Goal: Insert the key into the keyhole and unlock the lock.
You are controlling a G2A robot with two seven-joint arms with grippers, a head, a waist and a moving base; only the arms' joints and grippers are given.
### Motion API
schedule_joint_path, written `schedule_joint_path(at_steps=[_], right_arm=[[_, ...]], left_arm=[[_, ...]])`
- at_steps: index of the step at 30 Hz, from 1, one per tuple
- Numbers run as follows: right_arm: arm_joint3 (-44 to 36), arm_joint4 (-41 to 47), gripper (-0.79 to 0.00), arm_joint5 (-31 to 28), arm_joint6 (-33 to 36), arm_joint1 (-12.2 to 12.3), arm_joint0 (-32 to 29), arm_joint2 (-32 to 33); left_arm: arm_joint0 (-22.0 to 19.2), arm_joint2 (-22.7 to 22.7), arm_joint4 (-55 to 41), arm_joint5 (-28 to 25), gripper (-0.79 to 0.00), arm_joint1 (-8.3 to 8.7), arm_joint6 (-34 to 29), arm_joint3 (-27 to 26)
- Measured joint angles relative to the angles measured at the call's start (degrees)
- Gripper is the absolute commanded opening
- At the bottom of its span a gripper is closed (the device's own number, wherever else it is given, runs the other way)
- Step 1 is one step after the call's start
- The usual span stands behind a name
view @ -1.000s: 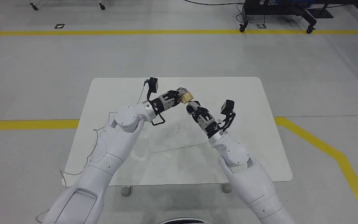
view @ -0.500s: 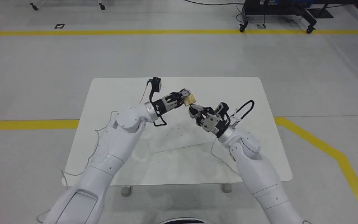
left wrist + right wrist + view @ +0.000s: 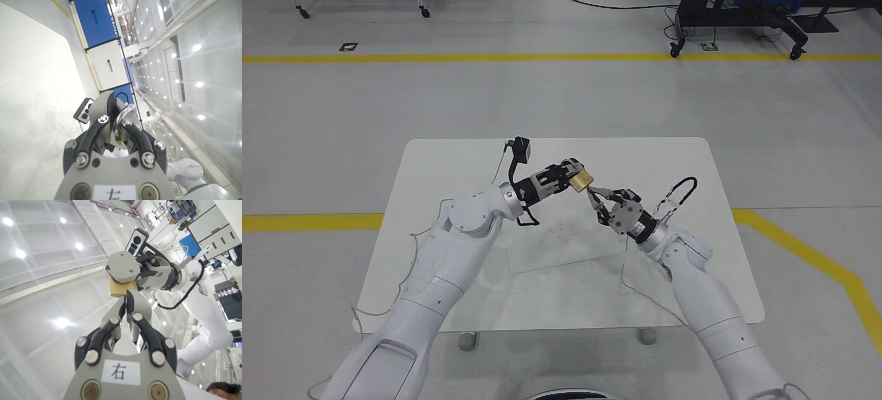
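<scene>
Above the counter, my left end effector clamps the brass padlock; my right end effector pinches the key, blade in the keyhole. I am twisting the blade after pushing it in.

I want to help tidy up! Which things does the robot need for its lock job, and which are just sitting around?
For the job:
brass padlock, held in the left gripper
key, held in the right gripper

Just sitting around:
white table
yellow floor lines
black cart
</scene>
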Motion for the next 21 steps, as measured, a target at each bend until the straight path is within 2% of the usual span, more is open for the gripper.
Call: schedule_joint_path(at_steps=[2,3,4,5,6,13,19,21], right_arm=[[0.18,0.02,-0.785,-0.23,-0.01,0.06,0.04,0.02],[0.13,-0.14,-0.674,-0.53,-0.08,0.09,-0.01,0.06],[-0.12,-0.63,-0.486,-1.23,-0.19,0.15,-0.15,0.13],[-0.4,-1.1,-0.058,-2.01,-0.34,0.2,-0.36,0.22],[-0.74,-1.67,0.0,-3.08,-0.74,0.24,-0.63,0.37],[-5.81,-6.77,0.0,-13.39,-5.37,0.49,-4.37,1.49],[-12.82,-19.93,0.0,-27.61,-13.74,1.06,-9.12,3.81],[-15.99,-28.06,0.0,-33.22,-17.69,1.41,-11.43,5.15]], left_arm=[[0.05,-0.06,0.01,0.02,-0.785,0.01,0.0,-0.07],[0.07,-0.13,-0.01,0.0,-0.785,0.02,0.02,-0.09],[0.11,-0.27,-0.03,-0.06,-0.785,0.05,0.1,-0.11],[0.14,-0.39,-0.07,-0.08,-0.785,0.07,0.16,-0.13],[0.18,-0.52,-0.16,-0.11,-0.785,0.09,0.22,-0.19],[0.53,-1.04,-0.41,-0.1,-0.785,0.22,0.17,-0.58],[0.1,-1.3,1.5,1.23,-0.785,0.49,-0.19,-0.33],[-0.39,-0.85,5.86,2.19,-0.785,0.74,0.8,-0.3]])
